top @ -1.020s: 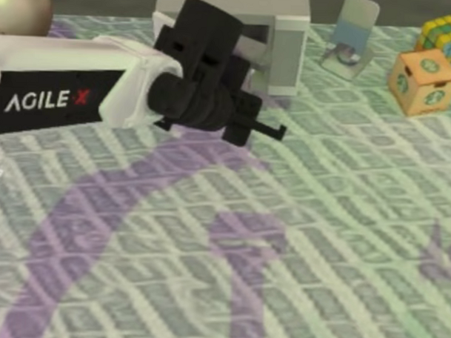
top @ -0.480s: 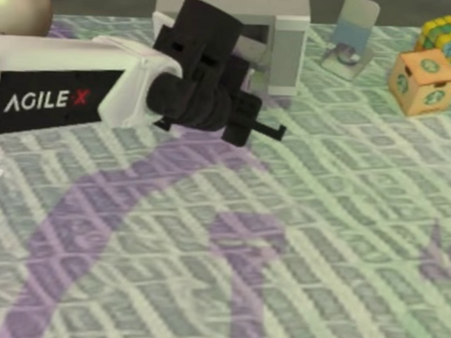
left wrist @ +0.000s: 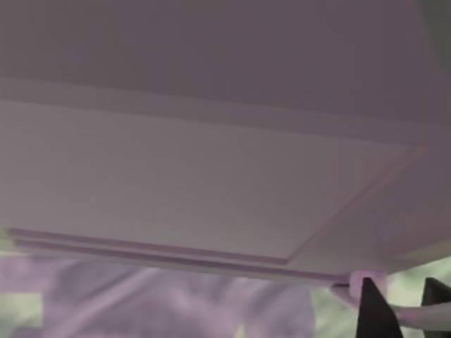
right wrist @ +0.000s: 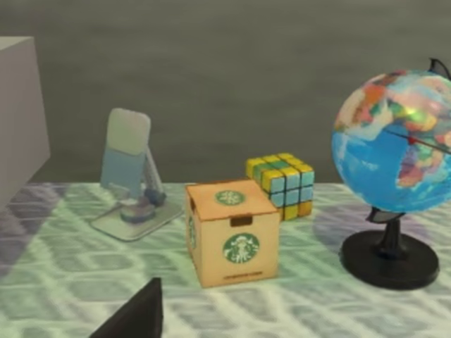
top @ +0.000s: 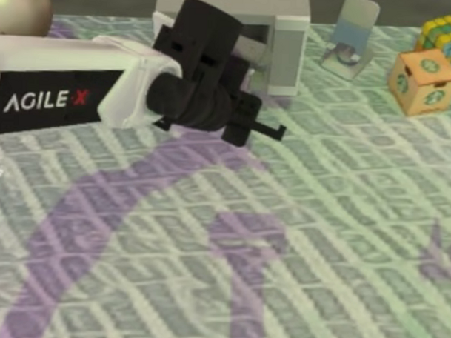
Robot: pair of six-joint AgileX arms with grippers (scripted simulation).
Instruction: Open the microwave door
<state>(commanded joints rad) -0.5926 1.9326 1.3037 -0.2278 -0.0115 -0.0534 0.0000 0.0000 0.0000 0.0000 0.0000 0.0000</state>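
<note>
The light grey microwave (top: 285, 52) stands at the back of the table, left of centre; its side also shows in the right wrist view (right wrist: 17, 120). My left arm reaches in from the left, and its black wrist covers most of the microwave's front. In the left wrist view the microwave door (left wrist: 176, 183) fills the frame. My left gripper (left wrist: 398, 303) is at the door's edge, its two dark fingers (left wrist: 372, 313) shut around the pale door handle (left wrist: 409, 317). Only a dark part of my right gripper (right wrist: 137, 317) shows, low over the table.
A phone stand (top: 352, 40), an orange-tan box (top: 421, 79) and a colour cube (top: 445, 36) sit at the back right. A globe (right wrist: 394, 148) stands to the right of them. A beige ball (top: 16, 6) lies at the back left corner.
</note>
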